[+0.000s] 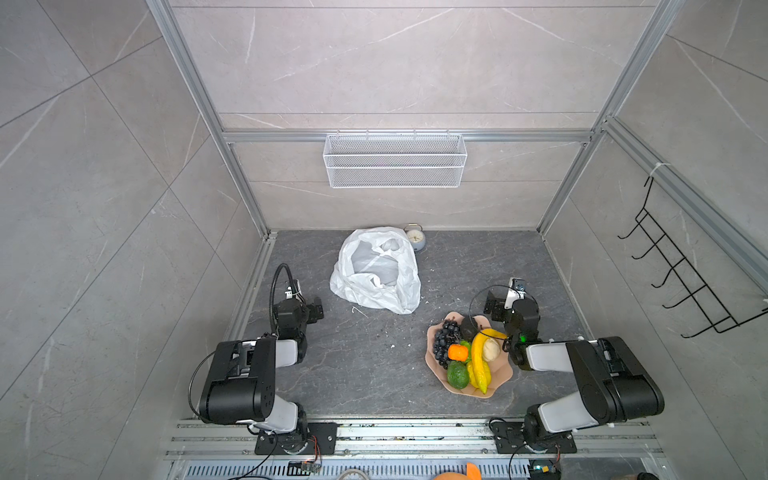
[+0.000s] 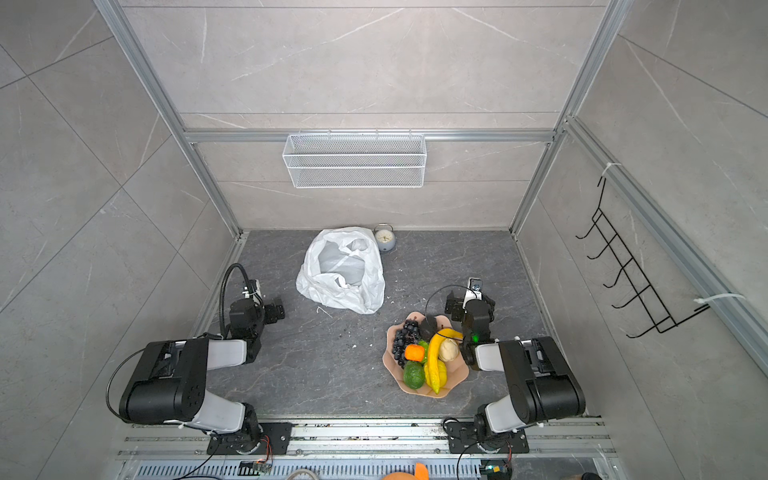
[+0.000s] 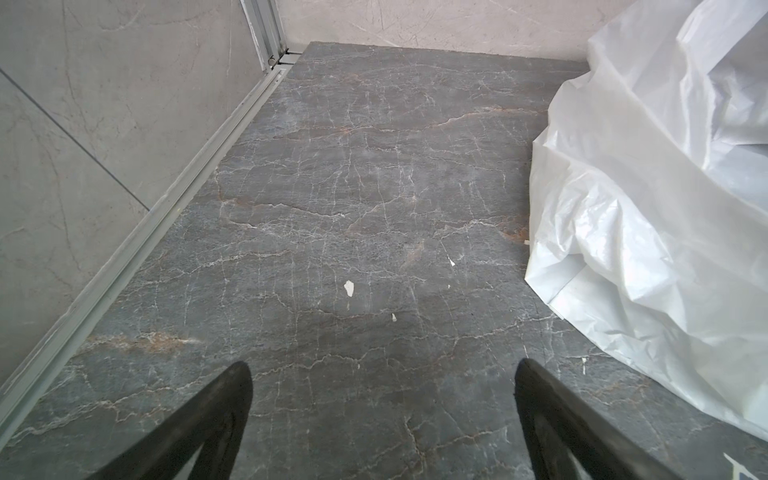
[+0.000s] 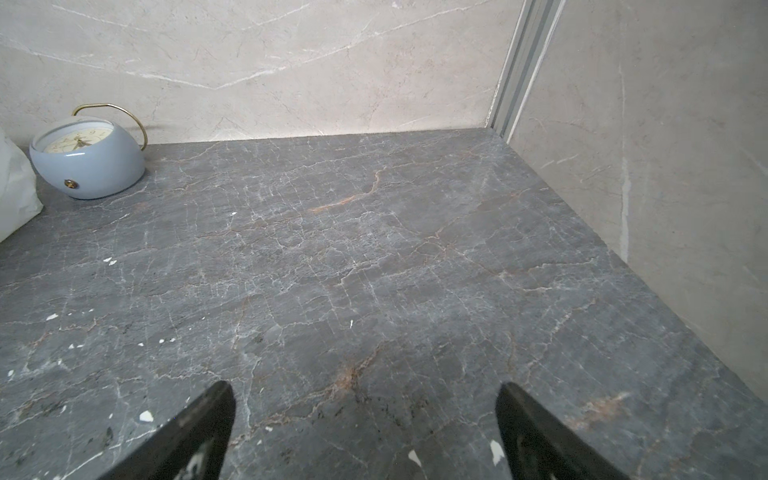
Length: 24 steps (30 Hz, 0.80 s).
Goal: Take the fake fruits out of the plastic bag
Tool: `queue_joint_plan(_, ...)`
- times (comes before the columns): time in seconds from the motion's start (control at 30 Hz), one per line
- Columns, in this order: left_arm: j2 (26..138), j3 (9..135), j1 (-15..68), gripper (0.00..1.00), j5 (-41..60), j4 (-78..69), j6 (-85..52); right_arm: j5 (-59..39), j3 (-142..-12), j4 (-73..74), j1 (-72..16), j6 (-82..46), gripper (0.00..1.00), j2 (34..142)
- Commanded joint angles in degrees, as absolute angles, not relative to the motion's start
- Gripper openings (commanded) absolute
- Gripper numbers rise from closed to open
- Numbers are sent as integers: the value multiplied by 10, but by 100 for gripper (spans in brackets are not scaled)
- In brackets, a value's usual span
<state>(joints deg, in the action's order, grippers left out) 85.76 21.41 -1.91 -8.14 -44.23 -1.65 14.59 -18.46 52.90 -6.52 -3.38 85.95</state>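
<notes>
While the plastic bag (image 1: 376,270) is lying crumpled at centre frame, where are the fake fruits (image 1: 465,357) sitting?
@op they're sitting in the bowl (image 1: 502,372) lower right; left gripper (image 3: 380,370) and right gripper (image 4: 365,388) are both hanging open, gripping nothing

One plastic bag (image 1: 376,270), one bowl (image 1: 503,370), one clock (image 1: 415,239), one grape bunch (image 1: 444,340)

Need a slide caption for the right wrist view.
Open right gripper above dark marble tabletop; round grey-blue alarm clock by the back wall.
</notes>
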Motion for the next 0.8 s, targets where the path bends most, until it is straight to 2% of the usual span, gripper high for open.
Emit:
queue_joint_plan(0.0, 860, 211, -22, 100, -66, -480, -9, 155, -193, 519, -68, -30, 100, 864)
queue_joint_plan(0.77, 859, 209, -21, 100, -67, -481, -9, 164, -198, 515, -77, -23, 100, 866)
